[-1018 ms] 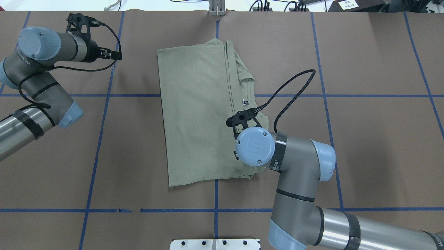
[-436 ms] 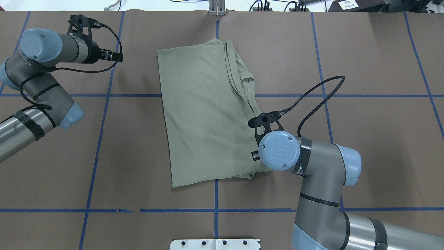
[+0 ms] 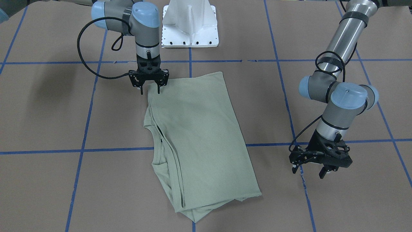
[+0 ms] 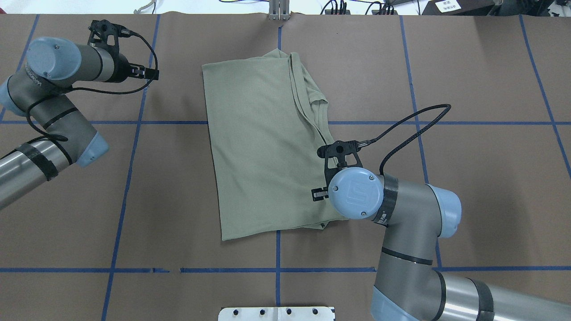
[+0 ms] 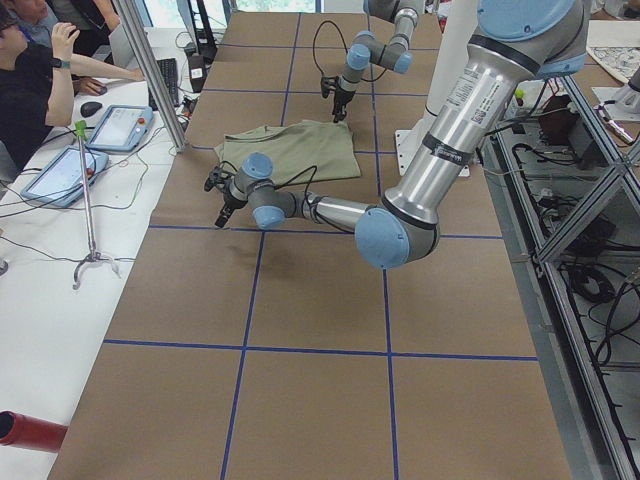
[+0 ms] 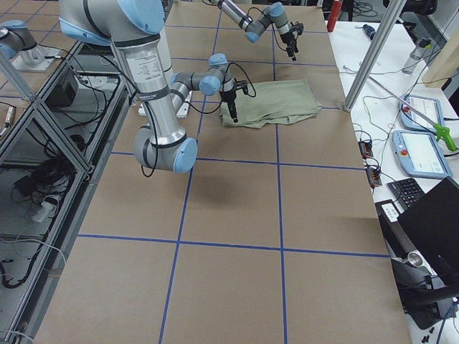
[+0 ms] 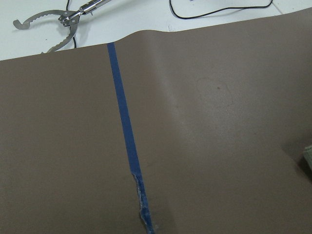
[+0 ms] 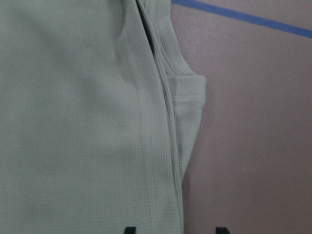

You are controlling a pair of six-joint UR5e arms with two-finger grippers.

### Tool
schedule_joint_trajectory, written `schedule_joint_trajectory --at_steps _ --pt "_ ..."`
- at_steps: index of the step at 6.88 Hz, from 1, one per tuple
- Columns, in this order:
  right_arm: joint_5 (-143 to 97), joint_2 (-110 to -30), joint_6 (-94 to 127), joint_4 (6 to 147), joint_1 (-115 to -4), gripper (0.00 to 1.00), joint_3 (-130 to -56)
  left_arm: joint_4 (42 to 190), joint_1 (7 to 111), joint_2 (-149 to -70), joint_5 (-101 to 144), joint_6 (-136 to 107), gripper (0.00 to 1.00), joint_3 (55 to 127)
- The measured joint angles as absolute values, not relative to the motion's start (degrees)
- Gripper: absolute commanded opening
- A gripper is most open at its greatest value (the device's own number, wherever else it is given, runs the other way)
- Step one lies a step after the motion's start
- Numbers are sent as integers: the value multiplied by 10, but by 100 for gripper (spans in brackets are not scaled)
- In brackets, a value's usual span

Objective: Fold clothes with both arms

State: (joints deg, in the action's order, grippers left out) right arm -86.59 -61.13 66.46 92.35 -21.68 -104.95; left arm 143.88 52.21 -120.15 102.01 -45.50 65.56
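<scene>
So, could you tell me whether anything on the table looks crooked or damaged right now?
The folded shirt lies slightly askew to the blue tape, and its layers do not line up along the edge by the right gripper, where a bit of fabric juts out. That tape is frayed near the left gripper.

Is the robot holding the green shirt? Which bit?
Nothing is held. The right gripper hangs open over the pale sage-green knit shirt; the left gripper is open, away from it.

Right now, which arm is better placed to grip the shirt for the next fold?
Right. The right tool hangs open over the shirt at its edge nearest the robot, while the left tool hangs well off to the side.
</scene>
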Motion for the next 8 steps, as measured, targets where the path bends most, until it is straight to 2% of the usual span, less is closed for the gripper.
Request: schedule_joint_trajectory --at_steps 1,3,5,8 --pt "-867 -576 659 912 -241 100 -1015 1439 522 -1201 1020 -455 100 656" --pt "-878 -452 624 904 -291 100 -866 1439 521 -1198 1021 -463 100 659" --pt "-892 -367 582 902 -324 100 -737 1439 520 -1197 1021 -469 100 661" --pt "-895 -345 531 900 -337 100 -663 1439 519 -1197 1021 -474 100 660"
